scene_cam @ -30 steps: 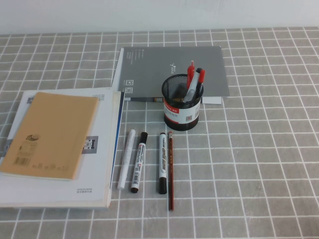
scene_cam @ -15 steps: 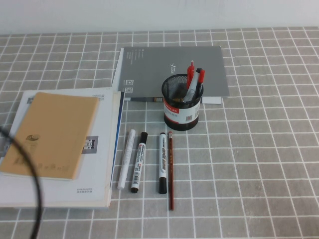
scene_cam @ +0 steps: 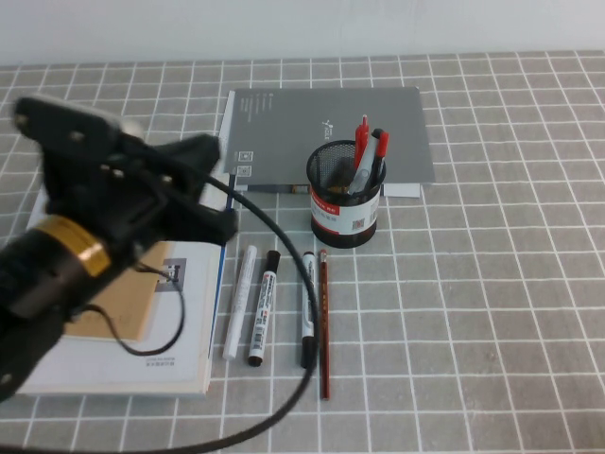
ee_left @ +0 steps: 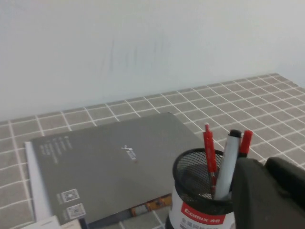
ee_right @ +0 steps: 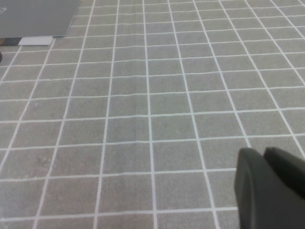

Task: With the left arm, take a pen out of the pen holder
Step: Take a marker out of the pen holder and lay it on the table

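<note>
The left gripper (scene_cam: 213, 187) hangs over the stack at the robot's left, above the white book (scene_cam: 194, 322) and the tan notebook (scene_cam: 128, 312) lying on it; its jaws are closed on nothing, and it stands apart from the pen holder (scene_cam: 345, 216), pointing toward it. The black mesh holder stands upright at the near edge of the grey book (scene_cam: 312, 123); inside it lean two red pens (scene_cam: 362, 138) and a grey marker with a black cap (scene_cam: 378, 149), all untouched. On the table (scene_cam: 492, 312) in front of the holder lie a white marker (scene_cam: 240, 301), a black-capped marker (scene_cam: 264, 307), a second marker (scene_cam: 308, 307) and a pencil (scene_cam: 323, 326), side by side. The right gripper (ee_right: 264, 153) hovers low over the tiled table, out of the high view; its jaws seem pressed together, though only their tips show.
</note>
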Action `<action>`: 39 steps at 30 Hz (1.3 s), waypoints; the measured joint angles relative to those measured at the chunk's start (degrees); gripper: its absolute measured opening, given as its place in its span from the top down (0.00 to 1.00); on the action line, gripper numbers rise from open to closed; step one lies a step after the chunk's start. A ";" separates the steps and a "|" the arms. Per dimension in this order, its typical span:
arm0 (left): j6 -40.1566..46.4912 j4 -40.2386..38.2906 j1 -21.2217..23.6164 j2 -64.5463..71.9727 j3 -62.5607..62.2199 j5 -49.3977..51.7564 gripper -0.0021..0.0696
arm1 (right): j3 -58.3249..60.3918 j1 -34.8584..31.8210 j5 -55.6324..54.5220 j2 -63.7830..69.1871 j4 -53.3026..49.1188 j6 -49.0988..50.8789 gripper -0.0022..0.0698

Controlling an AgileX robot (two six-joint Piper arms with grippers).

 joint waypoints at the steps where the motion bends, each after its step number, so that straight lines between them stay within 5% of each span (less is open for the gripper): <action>1: -1.20 1.95 0.00 1.68 -0.20 -1.45 0.95 | 0.00 0.00 0.00 0.00 0.00 0.00 0.99; 4: -2.51 8.98 0.00 7.21 -0.23 -7.72 0.82 | 0.00 0.00 0.00 0.00 0.00 0.00 0.99; 9: -2.29 12.93 0.00 14.03 -0.23 -14.72 0.44 | 0.00 0.00 0.00 0.00 0.00 0.00 0.99; 12: -1.44 14.41 0.00 17.13 -0.57 -18.66 0.35 | 0.00 0.00 0.00 0.00 0.00 0.00 0.99; 26: -0.68 30.52 0.00 31.13 -17.63 -20.68 0.31 | 0.00 0.00 0.00 0.00 0.00 0.00 0.99; 39: -2.45 31.96 -2.18 42.63 -26.89 -19.52 0.31 | 0.00 0.00 0.00 0.00 0.00 0.00 0.99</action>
